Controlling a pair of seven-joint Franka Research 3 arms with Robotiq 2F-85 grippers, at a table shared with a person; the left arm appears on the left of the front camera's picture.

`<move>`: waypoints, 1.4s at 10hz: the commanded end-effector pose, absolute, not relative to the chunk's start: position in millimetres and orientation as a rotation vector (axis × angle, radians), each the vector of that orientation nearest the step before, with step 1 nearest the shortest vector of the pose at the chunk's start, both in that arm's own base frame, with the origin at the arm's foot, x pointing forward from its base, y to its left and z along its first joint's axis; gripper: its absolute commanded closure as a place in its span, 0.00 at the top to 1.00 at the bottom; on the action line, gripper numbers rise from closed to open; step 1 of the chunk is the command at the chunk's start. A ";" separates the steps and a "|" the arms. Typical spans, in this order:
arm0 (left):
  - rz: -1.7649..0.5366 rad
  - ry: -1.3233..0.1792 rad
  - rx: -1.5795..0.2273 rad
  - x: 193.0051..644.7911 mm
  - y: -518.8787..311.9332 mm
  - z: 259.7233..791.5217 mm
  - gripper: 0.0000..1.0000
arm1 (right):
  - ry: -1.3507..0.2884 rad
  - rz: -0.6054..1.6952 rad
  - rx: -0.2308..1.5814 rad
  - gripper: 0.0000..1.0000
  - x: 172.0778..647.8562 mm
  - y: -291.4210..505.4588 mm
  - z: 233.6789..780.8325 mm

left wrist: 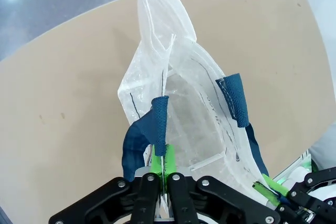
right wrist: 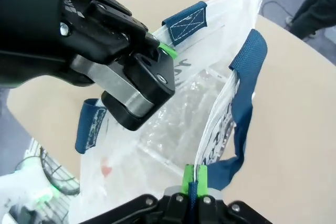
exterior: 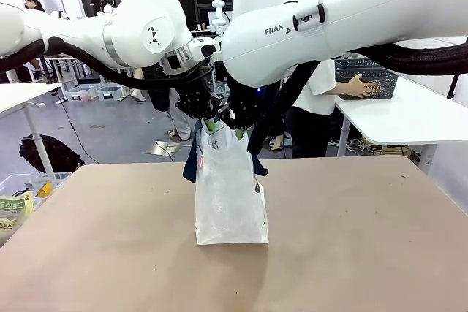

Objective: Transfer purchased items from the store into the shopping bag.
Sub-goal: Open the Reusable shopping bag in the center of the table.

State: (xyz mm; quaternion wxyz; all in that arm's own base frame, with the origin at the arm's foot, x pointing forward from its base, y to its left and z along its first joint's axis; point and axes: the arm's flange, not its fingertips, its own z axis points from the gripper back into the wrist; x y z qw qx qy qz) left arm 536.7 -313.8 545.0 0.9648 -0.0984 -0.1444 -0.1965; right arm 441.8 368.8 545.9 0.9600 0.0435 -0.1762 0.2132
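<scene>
The left fingers (left wrist: 159, 162) rise from the 6 o'clock edge of the left wrist view. Their green pads are closed on the rim of the shopping bag (left wrist: 194, 103), just beside one end of a navy strap handle (left wrist: 159, 119). In the right wrist view, the right fingers (right wrist: 187, 178) are likewise clamped on the opposite rim, where the second strap handle (right wrist: 242, 93) meets it. Between the two grips the bag's mouth stands apart, and translucent film shows inside.

In the front view the bag stands upright at the centre of the table (exterior: 95, 253), base on the surface, with both sets of fingers at its 12 o'clock end. The basket (exterior: 380, 78) sits on a separate white table (exterior: 409, 118) at 2 o'clock, well apart from the bag. A person's hand (exterior: 358, 88) rests against its side.
</scene>
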 end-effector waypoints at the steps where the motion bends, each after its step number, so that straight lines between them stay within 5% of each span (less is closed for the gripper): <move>1: -0.401 -0.279 -0.202 520.8 -319.8 548.8 0.00 | -0.385 0.367 0.093 0.00 456.0 362.4 540.9; 9: -0.165 -0.422 -0.201 530.1 -179.2 534.1 0.00 | -0.379 0.270 0.108 0.00 473.6 324.3 536.2; 14: -0.264 -0.393 -0.176 524.6 -191.7 523.3 0.00 | -0.359 0.289 0.113 0.00 461.4 336.3 531.1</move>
